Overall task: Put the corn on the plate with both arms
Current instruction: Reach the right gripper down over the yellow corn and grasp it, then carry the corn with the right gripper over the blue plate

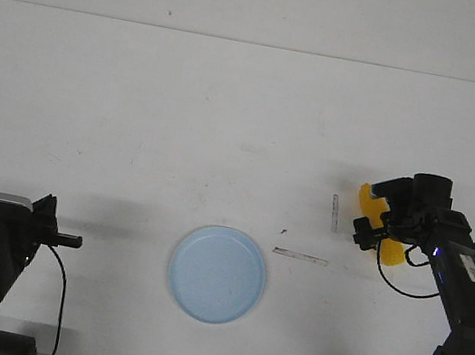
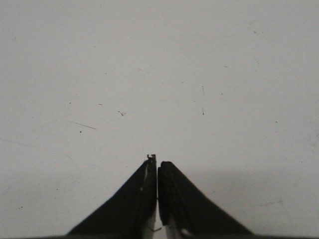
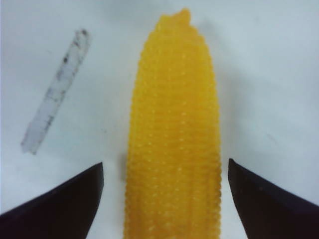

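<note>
The yellow corn (image 1: 371,204) lies on the white table at the right, partly hidden by my right arm. In the right wrist view the corn (image 3: 173,134) lies between my open right gripper's (image 3: 165,172) two black fingers, with a gap on each side. In the front view the right gripper (image 1: 384,224) sits over the corn. The pale blue plate (image 1: 217,274) rests empty at the front centre. My left gripper (image 1: 70,241) is shut and empty at the front left, well away from the plate; the left wrist view shows its fingertips (image 2: 157,162) together over bare table.
Two strips of clear tape lie on the table: one (image 1: 301,257) right of the plate, one (image 1: 335,212) just left of the corn, which also shows in the right wrist view (image 3: 56,91). The table's far edge meets a white wall.
</note>
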